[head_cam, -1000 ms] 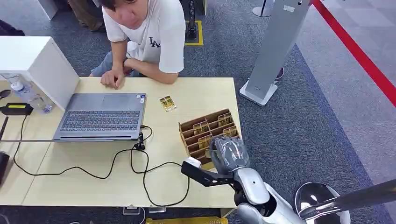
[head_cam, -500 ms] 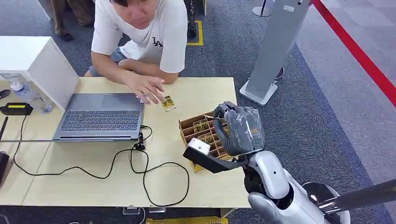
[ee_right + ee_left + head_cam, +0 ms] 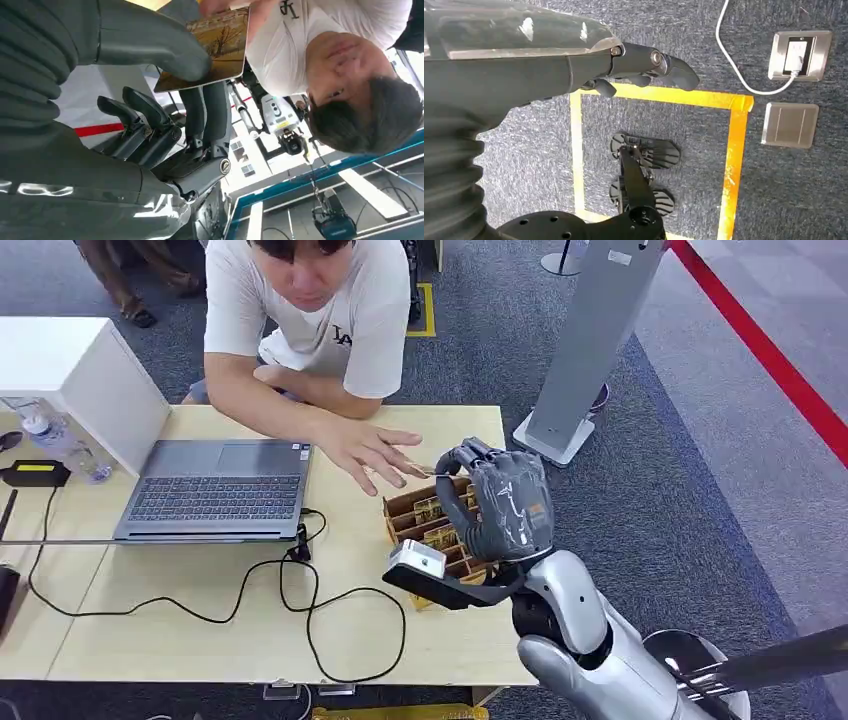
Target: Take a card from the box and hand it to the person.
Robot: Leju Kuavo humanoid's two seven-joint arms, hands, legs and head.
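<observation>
Right hand (image 3: 500, 505) pinches card (image 3: 210, 47) beside person's hand (image 3: 372, 453).

The only clear lettering is the dark "LA" monogram on the chest of the person's white T-shirt (image 3: 340, 320), seen again, turned, in the right wrist view. The card (image 3: 210, 47) carries a strip of print along one edge (too blurred to read). Laptop (image 3: 215, 490) keys and stickers are too small to read.
</observation>
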